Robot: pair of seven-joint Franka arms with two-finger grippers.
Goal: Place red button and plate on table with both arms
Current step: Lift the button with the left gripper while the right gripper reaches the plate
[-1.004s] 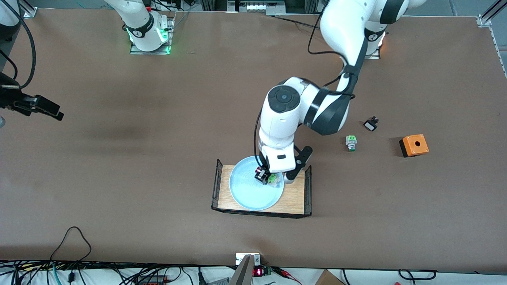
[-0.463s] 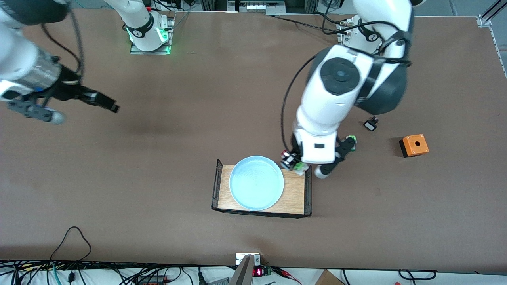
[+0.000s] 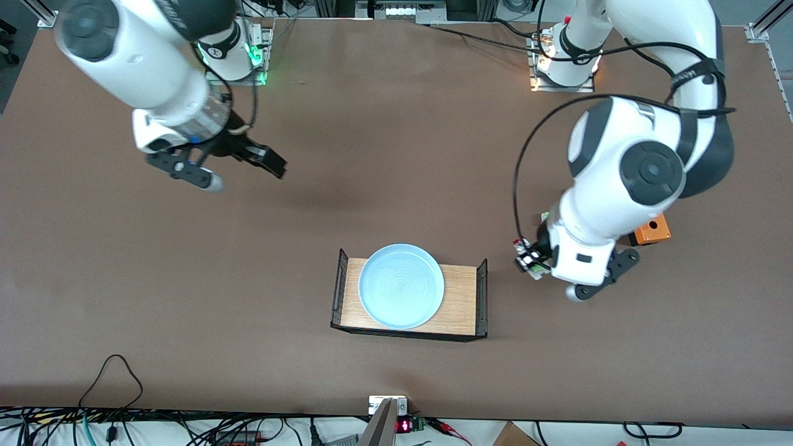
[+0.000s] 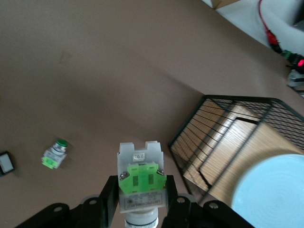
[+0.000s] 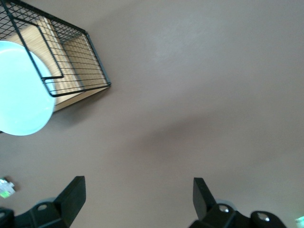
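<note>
The pale blue plate point(image 3: 401, 285) lies on the wooden tray point(image 3: 461, 297) near the table's middle. My left gripper point(image 3: 530, 261) is shut on the red button point(image 3: 525, 255) and holds it over the bare table point(image 3: 372, 155), just off the tray's mesh end toward the left arm's end. In the left wrist view the button's green block and whitish body point(image 4: 141, 176) sit between the jaws, and its red cap is hidden. My right gripper point(image 3: 267, 163) is open and empty, over the table toward the right arm's end. The plate also shows in the left wrist view point(image 4: 270, 194) and the right wrist view point(image 5: 21, 90).
The green-capped switch point(image 4: 54, 155) and the small black-and-white part point(image 4: 5, 162) lie on the table toward the left arm's end. The left arm partly covers an orange box point(image 3: 652, 230). The tray has black mesh ends point(image 3: 481, 296).
My left gripper lifted the red button off the plate and carried it past the tray's mesh end toward the left arm's end. My right arm swung in from the table's edge.
</note>
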